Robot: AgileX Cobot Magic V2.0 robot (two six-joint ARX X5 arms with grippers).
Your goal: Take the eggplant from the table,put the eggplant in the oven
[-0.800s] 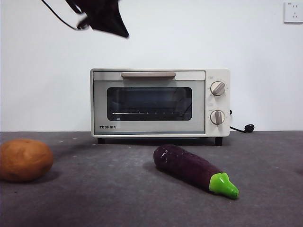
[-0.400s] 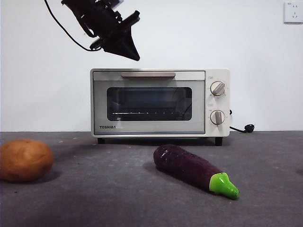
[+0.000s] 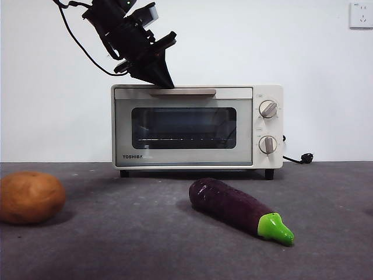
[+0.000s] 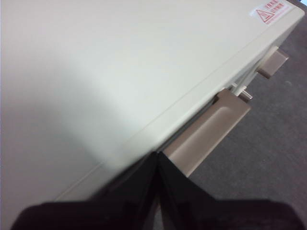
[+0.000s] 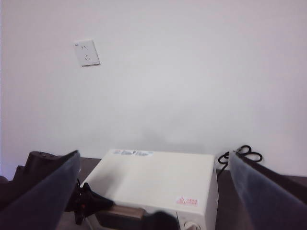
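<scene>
Table (image 3: 116, 245) dark grey felt | wall (image 3: 291, 58) white, socket (image 3: 361, 14) | left end effector (image 3: 162, 83) clenched at oven (image 3: 197, 125) handle (image 3: 182, 92)

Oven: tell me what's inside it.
Through the closed oven's glass door only a wire rack shows; nothing sits on it. The dark window hides the rest. The eggplant lies on the table; the left hand is at the handle.

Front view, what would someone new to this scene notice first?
Probably the left gripper, big and dark, coming down from the top left with its jaws shut, its tip right at the left end of the oven door's bar handle. Next, the eggplant lying on the table in front of the closed oven, green stem cap toward the right, and a brown potato at the far left.
</scene>
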